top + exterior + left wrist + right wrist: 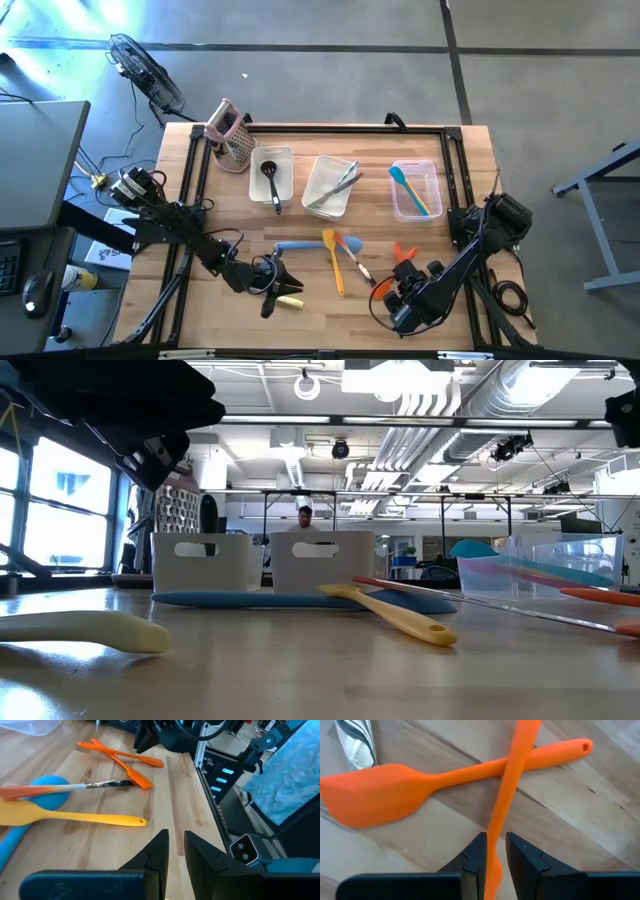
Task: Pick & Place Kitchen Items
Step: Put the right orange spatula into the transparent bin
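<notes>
Left gripper [283, 291]: at the lower centre of the high view, well above the front part of the table. Its two dark fingers [159, 851] stand with only a narrow gap between them, and nothing is between them.
Right gripper [397, 290]: at the lower right of the high view, over the two orange spatulas. In the right wrist view its fingers [476, 851] are nearly together around the thin handle of one orange spatula [512, 780], which passes between them; I cannot tell if they really press it.
Second orange spatula [395, 790]: flat on the wood, crossing under the first one.
Pale yellow utensil [291, 300]: on the table just beside the left gripper, lower centre of the high view.
Blue spatula [295, 246]: flat on the table, centre of the high view.
Yellow spatula [333, 262]: in the centre, lying beside a red-headed utensil [352, 248]; their heads touch or overlap.
Left bin [272, 176]: upper centre of the high view, with a black ladle [272, 178] in it.
Middle bin [330, 186]: holds metal tongs [337, 186].
Right bin [415, 189]: holds a blue spatula [400, 178] and an orange-yellow utensil [420, 203].
Box grater [232, 136]: with a pink handle, at the upper left corner of the table [200, 300].
Person [305, 518]: far in the room, centre of the low view.
</notes>
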